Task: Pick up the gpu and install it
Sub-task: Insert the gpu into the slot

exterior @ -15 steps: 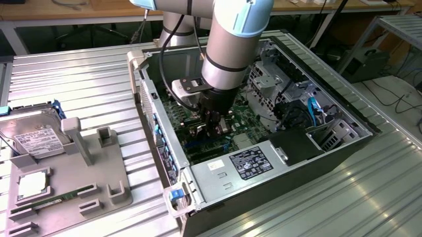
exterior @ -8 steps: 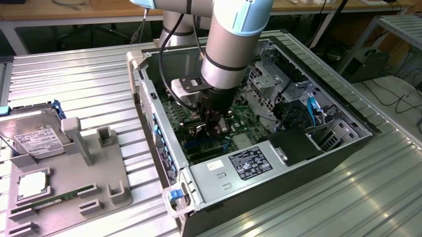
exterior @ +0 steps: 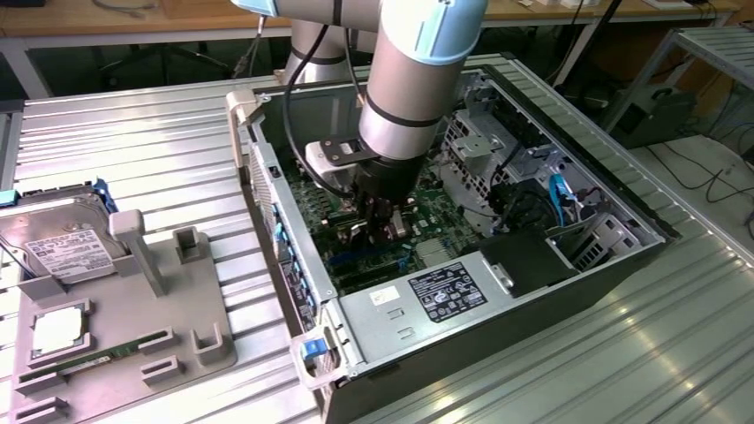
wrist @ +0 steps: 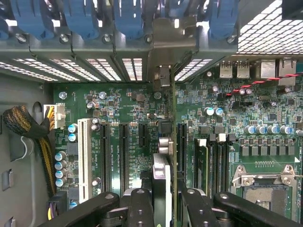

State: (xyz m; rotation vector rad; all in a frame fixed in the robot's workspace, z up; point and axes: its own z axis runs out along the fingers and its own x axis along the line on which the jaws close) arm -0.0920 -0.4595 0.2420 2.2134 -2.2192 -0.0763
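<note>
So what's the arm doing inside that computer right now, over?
Gripper shut on the gpu, card edge-on. Held over the motherboard slots inside the case. Nothing blocking, over.

the arm [exterior: 407, 79] is a thick silver-grey tube with a light blue cap at its joint and a thin black band. a black cable runs beside it. below the tube, the gripper [exterior: 380, 225] is black with jointed fingers [wrist: 142, 208].
</note>
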